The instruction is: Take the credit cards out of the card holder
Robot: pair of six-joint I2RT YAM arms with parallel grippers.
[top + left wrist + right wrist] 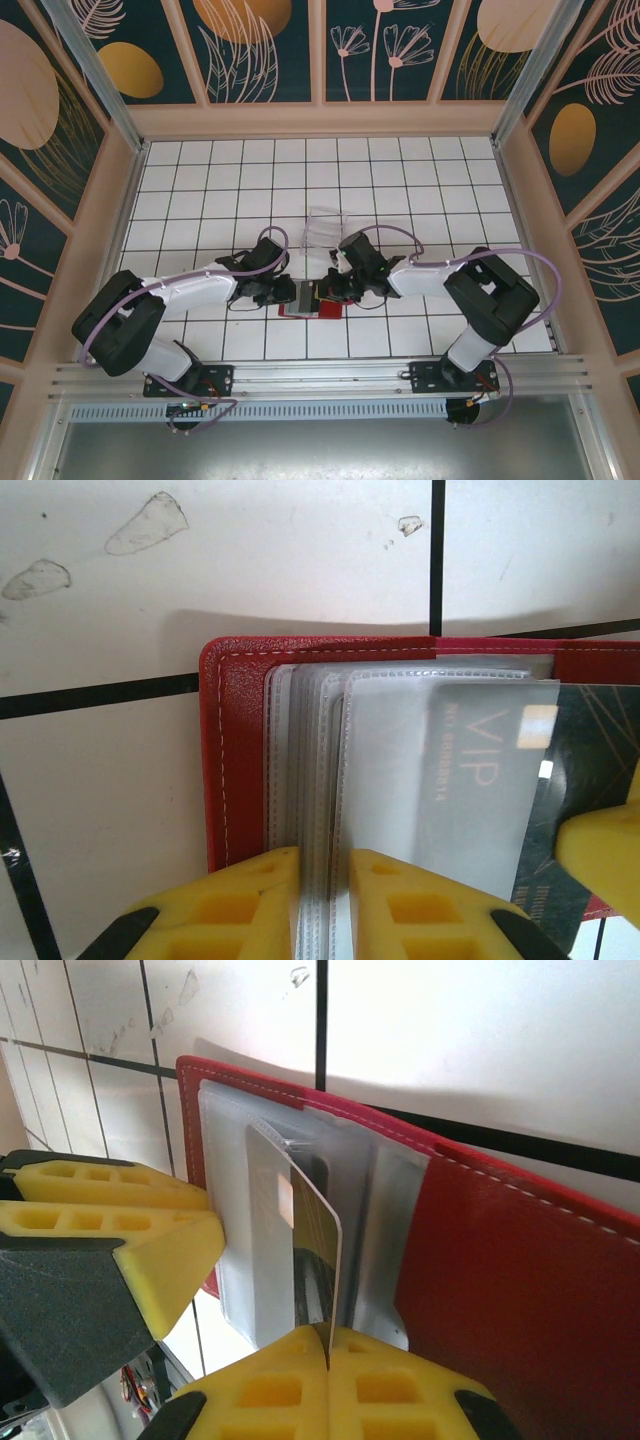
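Arms meet low in the centre of the overhead view, where the red wallet lies open on the white tiled counter. The left claw is at its left end and the right claw at its right end. A clear plastic box sits just above them in the frame, apart from the wallet. Open tiles stretch toward the upper left and upper right, while the counter's lower edge is near.

The left wrist view gives detail the overhead view lacks. At the bottom of the frame the left claw is pinched narrow on the wallet's stack of clear sleeves, with the stitched red border running up the left. A dark card marked VIP pokes out of the right side of one sleeve.

The right wrist view shows that card nearly edge-on at the centre. The right claw is closed tight on its near edge at the bottom, and its far end sits inside a sleeve. A finger of the left claw fills the lower left.
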